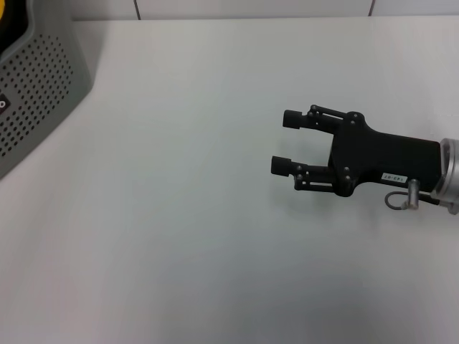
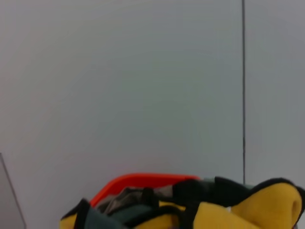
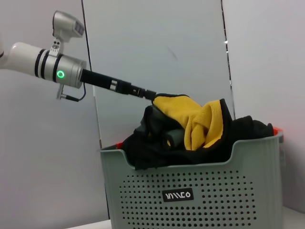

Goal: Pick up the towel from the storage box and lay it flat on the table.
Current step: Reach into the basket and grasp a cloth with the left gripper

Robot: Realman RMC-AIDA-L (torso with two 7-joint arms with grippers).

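The mustard-yellow towel (image 3: 190, 119) with black edging lies on top of a heap of cloths in the light grey perforated storage box (image 3: 200, 191). In the head view the box (image 1: 36, 93) stands at the table's far left, with a sliver of yellow (image 1: 11, 21) showing. My left gripper (image 3: 148, 94) reaches to the top of the heap and touches the towel's edge. The towel also fills the lower part of the left wrist view (image 2: 267, 205). My right gripper (image 1: 285, 142) is open and empty over the white table (image 1: 179, 215), on the right, pointing towards the box.
Black and dark green cloths (image 3: 152, 143) lie under the towel in the box. Something red (image 2: 143, 180) shows behind the heap. A pale panelled wall (image 3: 157, 47) stands behind the box.
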